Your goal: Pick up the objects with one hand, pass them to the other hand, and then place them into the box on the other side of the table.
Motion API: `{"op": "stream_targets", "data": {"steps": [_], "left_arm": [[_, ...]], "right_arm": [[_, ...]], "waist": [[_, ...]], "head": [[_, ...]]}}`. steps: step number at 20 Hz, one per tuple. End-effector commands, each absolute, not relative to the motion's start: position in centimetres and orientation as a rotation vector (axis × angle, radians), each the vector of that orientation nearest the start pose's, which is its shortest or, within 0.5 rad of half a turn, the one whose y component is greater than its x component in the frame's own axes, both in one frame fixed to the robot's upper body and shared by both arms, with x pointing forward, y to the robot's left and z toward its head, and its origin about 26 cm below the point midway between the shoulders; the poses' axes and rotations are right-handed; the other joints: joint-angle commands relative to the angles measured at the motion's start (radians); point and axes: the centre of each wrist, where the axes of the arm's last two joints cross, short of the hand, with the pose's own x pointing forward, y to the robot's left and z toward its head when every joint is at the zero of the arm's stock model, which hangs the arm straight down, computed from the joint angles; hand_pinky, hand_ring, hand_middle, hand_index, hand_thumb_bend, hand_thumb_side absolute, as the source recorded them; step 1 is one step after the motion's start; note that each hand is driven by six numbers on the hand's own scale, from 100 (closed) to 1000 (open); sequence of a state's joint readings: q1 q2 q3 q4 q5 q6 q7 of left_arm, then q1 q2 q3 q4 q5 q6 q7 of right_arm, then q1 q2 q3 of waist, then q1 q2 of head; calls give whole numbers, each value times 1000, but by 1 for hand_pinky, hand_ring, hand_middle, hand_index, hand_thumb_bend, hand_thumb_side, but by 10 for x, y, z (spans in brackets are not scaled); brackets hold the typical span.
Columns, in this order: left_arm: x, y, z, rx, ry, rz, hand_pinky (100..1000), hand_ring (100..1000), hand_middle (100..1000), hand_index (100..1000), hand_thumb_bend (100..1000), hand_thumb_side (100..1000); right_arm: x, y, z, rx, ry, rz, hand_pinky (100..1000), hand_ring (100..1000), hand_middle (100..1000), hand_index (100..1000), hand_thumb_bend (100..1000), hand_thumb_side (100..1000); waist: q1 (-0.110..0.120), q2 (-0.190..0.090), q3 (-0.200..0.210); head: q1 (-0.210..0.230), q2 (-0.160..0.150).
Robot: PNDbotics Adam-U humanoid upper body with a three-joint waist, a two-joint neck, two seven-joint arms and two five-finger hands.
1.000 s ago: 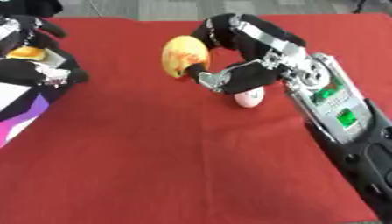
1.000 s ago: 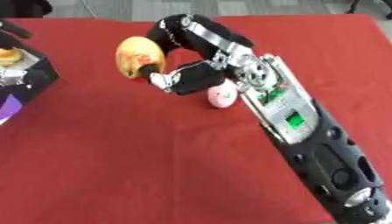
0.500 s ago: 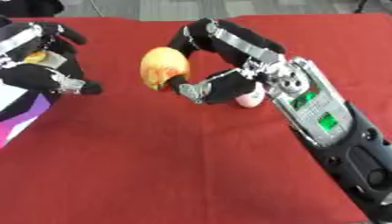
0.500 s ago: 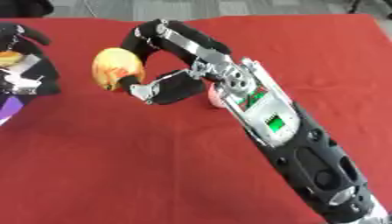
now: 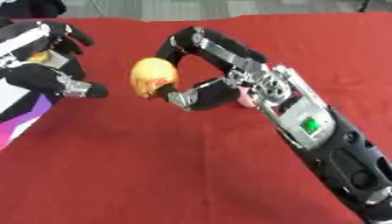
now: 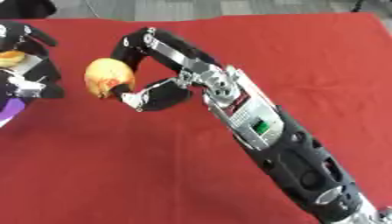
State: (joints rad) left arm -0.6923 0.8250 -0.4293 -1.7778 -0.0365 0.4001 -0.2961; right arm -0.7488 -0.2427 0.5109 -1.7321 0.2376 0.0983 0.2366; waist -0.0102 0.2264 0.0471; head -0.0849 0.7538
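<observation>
Red tablecloth (image 5: 153, 175) across the whole field. Long black-and-silver right arm entering from lower right, with a green indicator on the forearm panel. Right hand (image 5: 201, 72) arched at centre left, fingers curled over the top and thumb closed in from below, pinching a yellow-orange rounded object (image 5: 153, 77) with red markings. Object held clear of the cloth, at the far left tip of the right hand, between fingertips and thumb. Left hand (image 5: 47, 61) at the left edge, fingers spread and partly bent, palm turned toward the object, near it but apart, nothing visibly grasped. Box (image 5: 17, 116) at lower left edge, white with purple and pink panel, partly hidden under the left hand. Small orange-yellow item (image 6: 12, 57) seen behind the left hand, identity unclear. Small pink item (image 5: 245, 95) on the cloth just behind the right hand's wrist, mostly hidden.
</observation>
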Motion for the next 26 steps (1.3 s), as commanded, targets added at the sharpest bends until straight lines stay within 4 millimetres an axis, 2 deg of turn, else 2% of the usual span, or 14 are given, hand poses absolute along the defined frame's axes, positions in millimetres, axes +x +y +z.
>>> {"op": "stream_targets", "data": {"steps": [1, 2, 12, 26], "left_arm": [[342, 236, 270, 468, -1604, -1250, 869, 788, 782, 794, 832, 394], [341, 234, 270, 465, -1605, -1255, 871, 792, 786, 796, 856, 397], [327, 213, 279, 432, -1605, -1303, 875, 798, 792, 796, 846, 393], [328, 201, 274, 470, -1542, -1362, 871, 799, 792, 794, 813, 364]], "right_arm": [[333, -78, 229, 43, -2200, 1263, 812, 591, 548, 638, 191, 100], [334, -76, 228, 40, -2210, 1255, 816, 593, 549, 638, 205, 100], [339, -63, 215, -1, -2250, 1236, 821, 596, 551, 639, 186, 100], [336, -52, 210, -61, -2270, 1233, 818, 604, 564, 648, 144, 100]], "waist": [[17, -23, 2], [17, -23, 3], [20, -22, 7], [18, -22, 8]], "head": [[-7, -8], [-8, -8], [-14, -9], [-12, -9]]}}
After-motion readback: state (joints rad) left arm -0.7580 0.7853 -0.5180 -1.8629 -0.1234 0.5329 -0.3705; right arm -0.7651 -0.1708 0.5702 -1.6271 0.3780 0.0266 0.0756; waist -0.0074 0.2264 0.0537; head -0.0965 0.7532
